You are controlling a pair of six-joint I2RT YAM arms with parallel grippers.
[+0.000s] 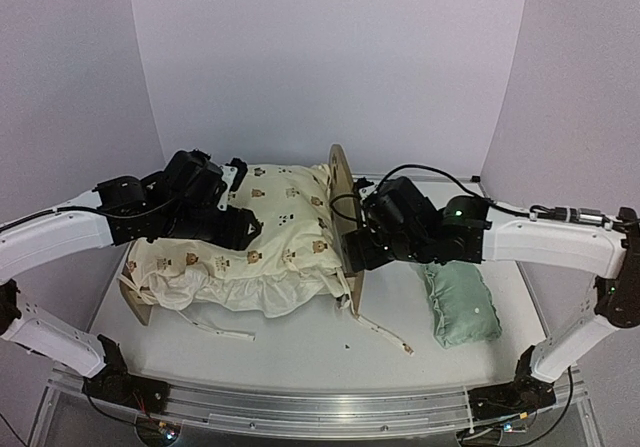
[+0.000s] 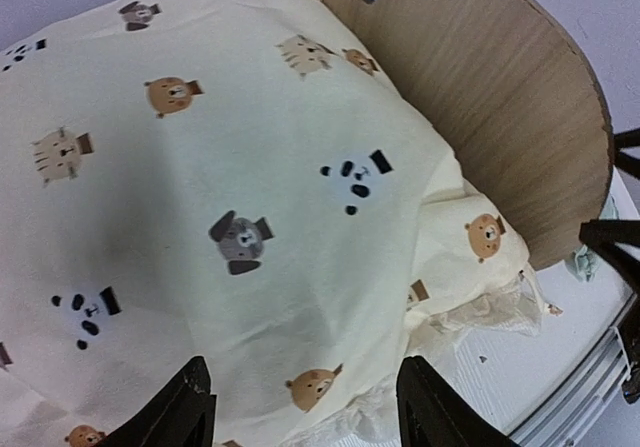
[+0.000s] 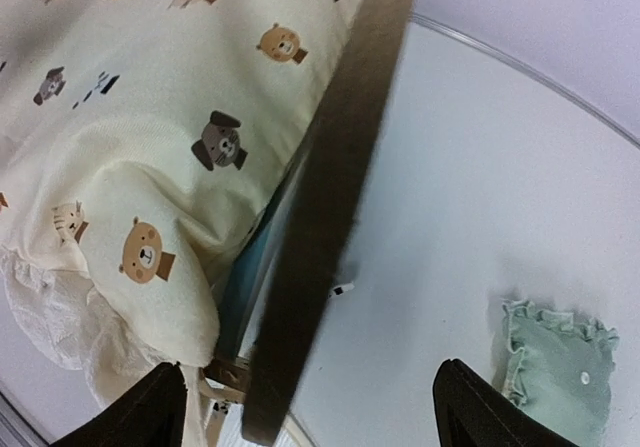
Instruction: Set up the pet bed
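Observation:
The pet bed (image 1: 341, 182) lies across the table with its arched wooden headboard (image 2: 500, 117) on the right. A cream bear-print cushion (image 1: 270, 252) is draped over it and hides most of the frame. My left gripper (image 1: 245, 229) hovers open above the cushion's near edge, and its fingers (image 2: 185, 412) are both above the cloth (image 2: 300, 267). My right gripper (image 3: 310, 417) is open and straddles the headboard's edge (image 3: 340, 167) without touching it. A strip of the blue base (image 3: 245, 267) shows beside the headboard.
A small mint green pillow (image 1: 460, 302) lies on the table right of the bed, also seen in the right wrist view (image 3: 555, 367). Loose cushion ties (image 1: 385, 335) trail onto the table in front. A metal rail (image 1: 300, 402) runs along the near table edge.

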